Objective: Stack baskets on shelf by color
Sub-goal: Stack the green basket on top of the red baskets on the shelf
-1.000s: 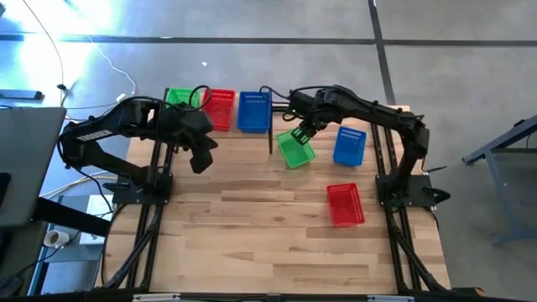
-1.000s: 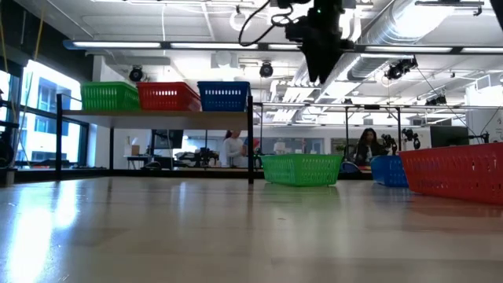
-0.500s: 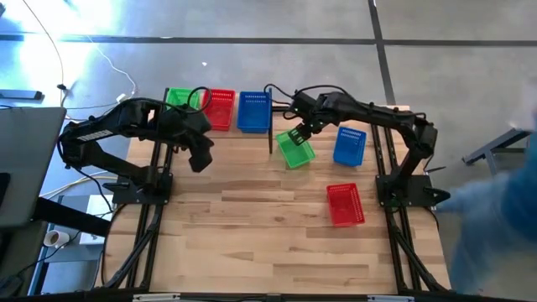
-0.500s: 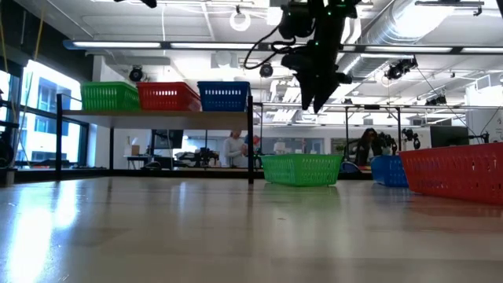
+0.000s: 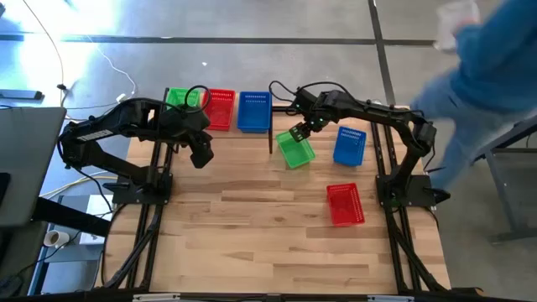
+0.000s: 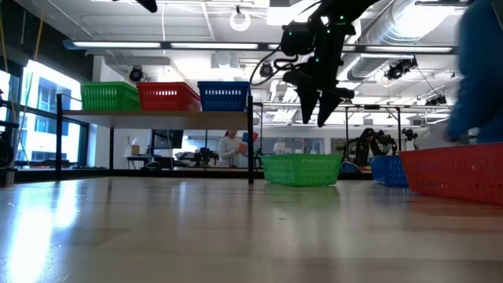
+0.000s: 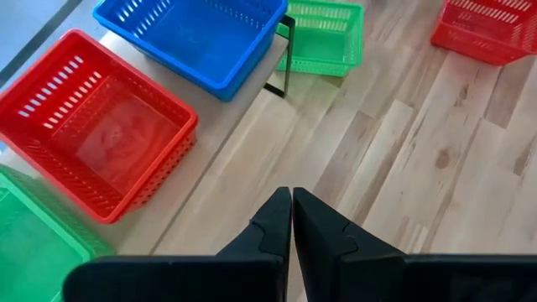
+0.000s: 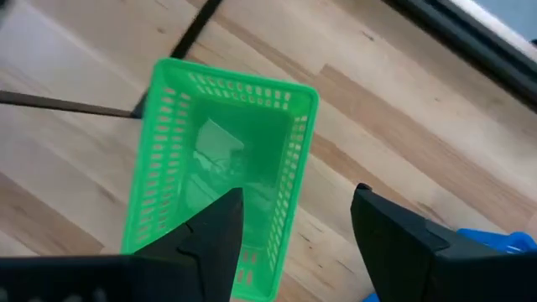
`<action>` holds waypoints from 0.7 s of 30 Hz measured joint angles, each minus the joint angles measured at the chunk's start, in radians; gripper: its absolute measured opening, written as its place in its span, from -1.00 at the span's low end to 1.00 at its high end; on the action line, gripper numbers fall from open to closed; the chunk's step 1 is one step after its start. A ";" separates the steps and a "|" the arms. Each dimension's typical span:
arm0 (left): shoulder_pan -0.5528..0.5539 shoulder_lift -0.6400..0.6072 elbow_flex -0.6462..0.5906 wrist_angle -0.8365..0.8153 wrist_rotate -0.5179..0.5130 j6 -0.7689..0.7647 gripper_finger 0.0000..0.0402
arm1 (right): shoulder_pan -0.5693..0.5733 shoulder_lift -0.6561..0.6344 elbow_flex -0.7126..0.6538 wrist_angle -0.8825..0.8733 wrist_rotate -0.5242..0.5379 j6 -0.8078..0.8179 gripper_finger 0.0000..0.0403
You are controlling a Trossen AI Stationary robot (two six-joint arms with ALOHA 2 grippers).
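Wooden worktop (image 5: 252,218) fills mid-frame: red basket (image 5: 345,204) nearest, lower right; green basket (image 5: 294,149) at centre, right pincer (image 5: 299,132) spread wide just above, empty. Left pincer (image 5: 199,156) closed, empty, centre-left. Shelf (image 6: 157,115) farthest back, upper left, carries three baskets.
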 joint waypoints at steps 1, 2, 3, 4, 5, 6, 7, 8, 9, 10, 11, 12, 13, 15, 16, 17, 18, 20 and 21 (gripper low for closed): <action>0.000 0.000 0.000 0.000 0.000 0.000 -0.96 | 0.000 0.010 0.000 -0.010 -0.004 0.002 0.01; 0.000 0.000 0.000 -0.001 0.000 0.000 -0.96 | 0.000 0.021 0.000 -0.016 -0.005 0.002 0.00; 0.000 0.000 0.000 0.000 0.003 0.000 -0.96 | 0.001 0.033 0.000 -0.018 -0.013 0.001 0.00; 0.000 0.000 0.000 0.000 0.010 0.000 -0.96 | 0.001 0.044 0.000 -0.019 -0.018 0.000 -0.01; 0.000 0.000 0.000 0.000 0.013 0.000 -0.96 | 0.001 0.056 0.000 -0.020 -0.019 0.001 -0.01; 0.000 0.000 0.000 0.000 0.014 0.000 -0.96 | 0.001 0.065 0.000 -0.020 -0.019 0.003 -0.01; 0.000 0.000 0.000 0.000 0.015 0.000 -0.96 | -0.001 0.073 0.000 -0.020 -0.018 0.007 -0.01; 0.000 0.000 0.000 0.000 0.015 0.000 -0.96 | -0.003 0.080 0.000 -0.021 -0.019 0.011 -0.01; 0.000 0.000 0.000 0.000 0.015 0.000 -0.96 | -0.006 0.087 0.000 -0.024 -0.020 0.021 -0.01; 0.000 0.000 0.000 0.000 0.015 0.000 -0.96 | -0.009 0.093 0.001 -0.029 -0.020 0.026 -0.01; 0.000 0.000 0.000 0.000 0.015 0.000 -0.96 | -0.012 0.099 0.001 -0.038 -0.021 0.029 -0.01; 0.000 0.000 0.000 0.000 0.015 0.000 -0.96 | -0.015 0.104 0.001 -0.053 -0.022 0.034 -0.01; 0.000 0.000 0.000 0.000 0.015 0.000 -0.96 | -0.017 0.108 0.001 -0.062 -0.021 0.040 -0.01; 0.000 0.000 0.000 0.000 0.015 0.000 -0.96 | -0.018 0.108 0.001 -0.082 -0.015 0.043 -0.01; 0.000 0.000 0.000 0.000 0.015 0.000 -0.96 | -0.017 0.108 0.001 -0.089 -0.005 0.044 -0.01; 0.000 0.000 0.000 0.000 0.015 0.000 -0.96 | -0.017 0.107 0.001 -0.095 0.009 0.044 -0.01; 0.000 0.000 0.000 0.000 0.015 0.000 -0.96 | -0.017 0.106 0.001 -0.100 0.016 0.044 -0.01; 0.000 0.000 0.000 0.000 0.015 0.000 -0.96 | -0.020 0.103 0.001 -0.103 0.019 0.042 -0.01; 0.000 0.000 0.000 0.000 0.015 0.000 -0.96 | -0.024 0.103 0.001 -0.102 0.016 0.037 -0.01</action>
